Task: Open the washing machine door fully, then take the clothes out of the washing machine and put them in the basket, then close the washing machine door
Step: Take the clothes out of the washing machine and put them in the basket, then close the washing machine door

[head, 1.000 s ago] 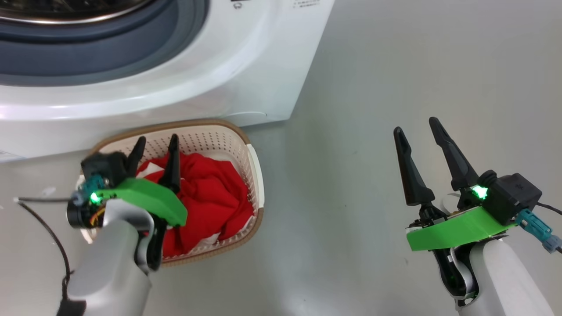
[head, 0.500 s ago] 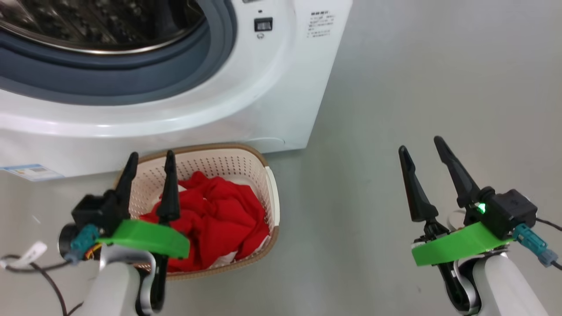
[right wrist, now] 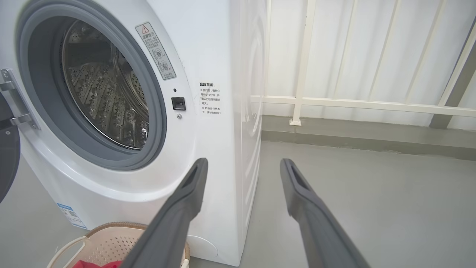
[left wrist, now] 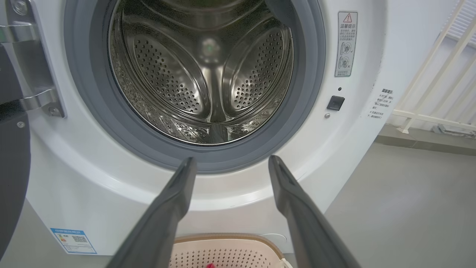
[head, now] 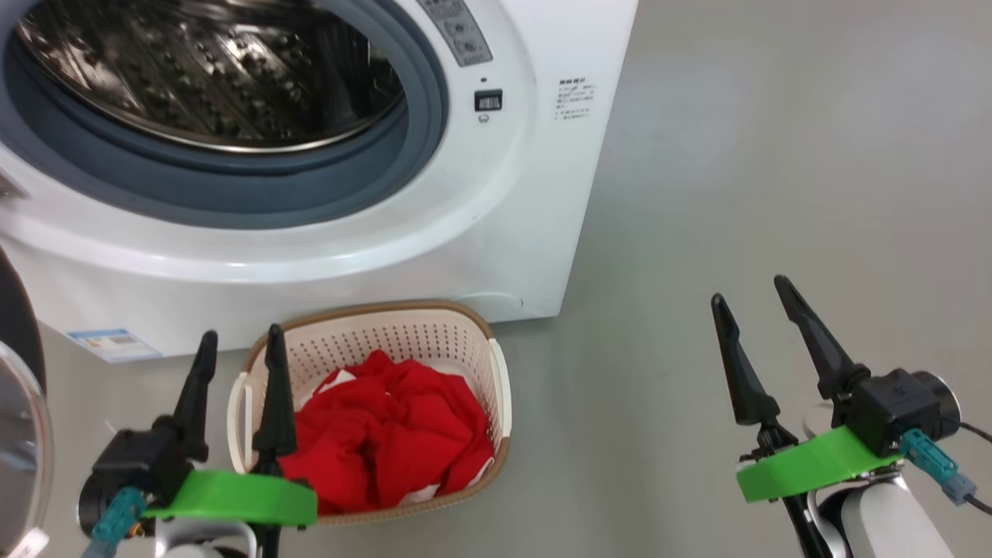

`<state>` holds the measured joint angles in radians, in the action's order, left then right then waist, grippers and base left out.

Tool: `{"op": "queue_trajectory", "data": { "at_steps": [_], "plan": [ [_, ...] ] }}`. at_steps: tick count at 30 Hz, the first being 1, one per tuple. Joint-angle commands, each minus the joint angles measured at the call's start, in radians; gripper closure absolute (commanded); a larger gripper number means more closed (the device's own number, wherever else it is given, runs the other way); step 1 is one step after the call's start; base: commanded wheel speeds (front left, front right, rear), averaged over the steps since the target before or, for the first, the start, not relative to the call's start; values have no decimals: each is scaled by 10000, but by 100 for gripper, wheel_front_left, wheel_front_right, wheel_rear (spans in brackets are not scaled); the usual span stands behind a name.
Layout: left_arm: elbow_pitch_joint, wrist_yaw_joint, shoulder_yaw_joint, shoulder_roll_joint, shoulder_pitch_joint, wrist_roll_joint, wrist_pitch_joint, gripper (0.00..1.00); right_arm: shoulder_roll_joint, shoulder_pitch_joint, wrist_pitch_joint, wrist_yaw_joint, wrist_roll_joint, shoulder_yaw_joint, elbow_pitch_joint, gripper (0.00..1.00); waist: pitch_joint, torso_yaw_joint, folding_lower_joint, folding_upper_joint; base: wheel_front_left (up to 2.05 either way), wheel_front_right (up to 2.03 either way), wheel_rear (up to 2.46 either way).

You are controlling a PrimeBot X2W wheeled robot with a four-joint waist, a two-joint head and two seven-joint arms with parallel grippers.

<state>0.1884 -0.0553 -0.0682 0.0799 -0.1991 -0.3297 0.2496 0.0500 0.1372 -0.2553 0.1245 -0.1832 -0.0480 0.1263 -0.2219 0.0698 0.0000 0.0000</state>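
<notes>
Now both claws hang empty and spread: your left claw (head: 240, 333) by the left side of the basket (head: 497, 387), your right claw (head: 748, 290) above bare floor (head: 736, 155). At your far left the washing machine door (head: 15, 403) stands swung wide. The clothes (head: 387, 434) lie heaped in the basket, just before the washing machine (head: 504, 232), whose drum (left wrist: 208, 74) looks bare. Unloading seems finished. Closing is the step in hand, so your left arm must get behind that door and push it shut.
</notes>
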Motion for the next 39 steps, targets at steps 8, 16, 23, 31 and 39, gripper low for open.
{"op": "queue_trajectory", "data": {
  "at_steps": [8, 16, 23, 31, 39],
  "plan": [
    [-740, 76, 686, 130, 954, 363, 122, 0, 3, -637, -65, 62, 182, -46, -406, 0, 951, 33, 0, 0, 0, 0, 0],
    [-845, 73, 854, 130, 1711, 619, 122, 0, 3, -1232, -65, 62, 256, 175, -440, 0, 1757, 83, 0, 0, 0, 0, 0],
    [-1025, -4, 956, 142, 2270, 773, 122, 0, 3, -1664, -65, 62, 286, 335, -554, 0, 2237, 132, 0, 0, 0, 0, 0],
    [-1065, -66, 987, 120, 2563, 815, 122, 0, 3, -1953, -65, 62, 210, 472, -648, 0, 2445, 126, 0, 0, 0, 0, 0],
    [-1076, -94, 1062, 87, 2652, 758, 122, 0, 3, -2007, -65, 62, 154, 462, -629, 0, 2463, 188, 0, 0, 0, 0, 0]
  ]
}}
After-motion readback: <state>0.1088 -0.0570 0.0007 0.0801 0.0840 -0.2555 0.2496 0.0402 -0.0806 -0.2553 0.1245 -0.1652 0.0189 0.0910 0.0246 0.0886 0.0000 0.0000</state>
